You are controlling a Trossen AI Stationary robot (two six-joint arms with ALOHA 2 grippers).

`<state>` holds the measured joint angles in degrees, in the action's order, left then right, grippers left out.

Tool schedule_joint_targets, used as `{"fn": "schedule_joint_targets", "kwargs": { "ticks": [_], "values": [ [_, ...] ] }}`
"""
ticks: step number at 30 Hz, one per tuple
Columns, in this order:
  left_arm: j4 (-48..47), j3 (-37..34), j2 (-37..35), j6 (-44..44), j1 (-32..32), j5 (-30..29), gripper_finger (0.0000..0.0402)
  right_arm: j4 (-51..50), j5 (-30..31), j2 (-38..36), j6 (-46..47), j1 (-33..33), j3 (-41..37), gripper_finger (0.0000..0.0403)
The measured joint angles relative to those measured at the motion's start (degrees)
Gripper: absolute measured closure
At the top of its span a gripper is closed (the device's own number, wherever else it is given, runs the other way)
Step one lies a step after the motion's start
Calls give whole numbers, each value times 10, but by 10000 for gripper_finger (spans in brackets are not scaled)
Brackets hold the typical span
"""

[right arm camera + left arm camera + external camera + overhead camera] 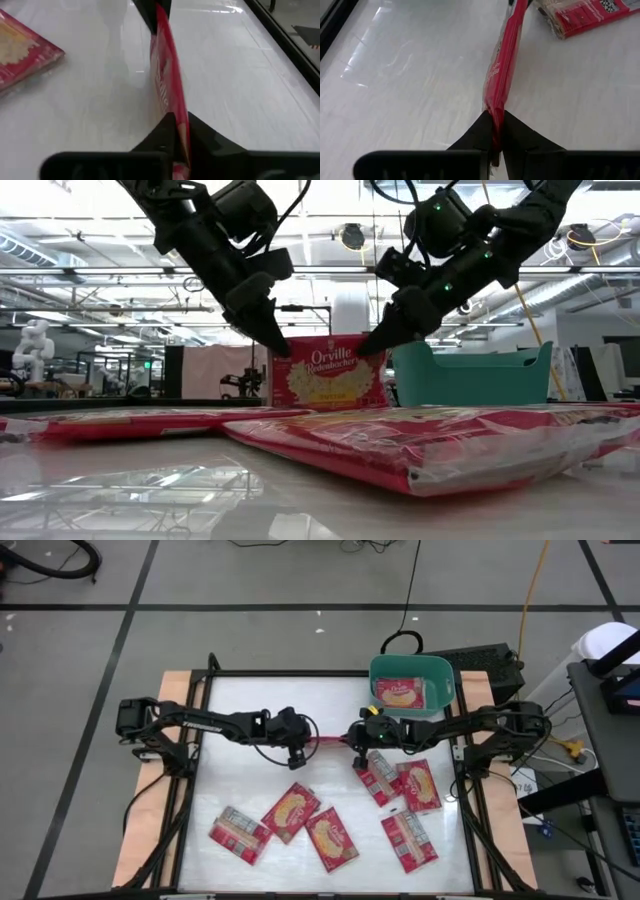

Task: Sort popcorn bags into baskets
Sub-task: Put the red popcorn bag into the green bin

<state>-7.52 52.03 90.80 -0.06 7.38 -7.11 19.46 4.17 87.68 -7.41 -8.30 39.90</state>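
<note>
A red popcorn bag [327, 373] with a yellow popcorn picture is held upright above the table between both grippers; from above it shows only as a thin red edge [330, 743]. My left gripper [301, 751] is shut on its left end, my right gripper [357, 747] on its right end. Several more red bags lie flat on the near half of the table, among them one [291, 811] and another [410, 840]. The teal basket [447, 686] stands at the far right edge with one bag [398, 693] lying inside. My left gripper pinches the bag's upper left corner [281, 345] between its two fingers, slanting down from above and the left. The bag's thin edge [495, 107] runs straight out from between the fingers. The bag is upright, lifted clear of the table. My right gripper pinches the bag's upper right corner [371, 346] between both fingers, slanting down from above and the right. In its wrist view the bag's edge [176, 117] runs away from the fingers toward the other gripper. The bag stands upright between the two holds.
A black box [487, 667] sits beyond the table behind the basket. Flat bags [419, 785] lie just near of my right gripper. The white table [245, 705] has bare surface at its far left. A black frame edges the table.
</note>
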Motion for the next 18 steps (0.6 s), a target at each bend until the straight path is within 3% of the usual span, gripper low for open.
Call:
{"fn": "schedule_joint_targets", "kwargs": {
  "ticks": [7, 12, 18],
  "values": [
    [19, 0, -2, -7, -8, -30, 298, -82, -6, -41, -29, -22, 0, 388],
    [17, 1, -6, -9, -19, -84, 256, -185, -29, -129, -54, -53, 0, 398],
    [16, 1, -6, -36, -19, -95, 245, -283, -29, -261, -103, -99, -1, 399]
  ]
}}
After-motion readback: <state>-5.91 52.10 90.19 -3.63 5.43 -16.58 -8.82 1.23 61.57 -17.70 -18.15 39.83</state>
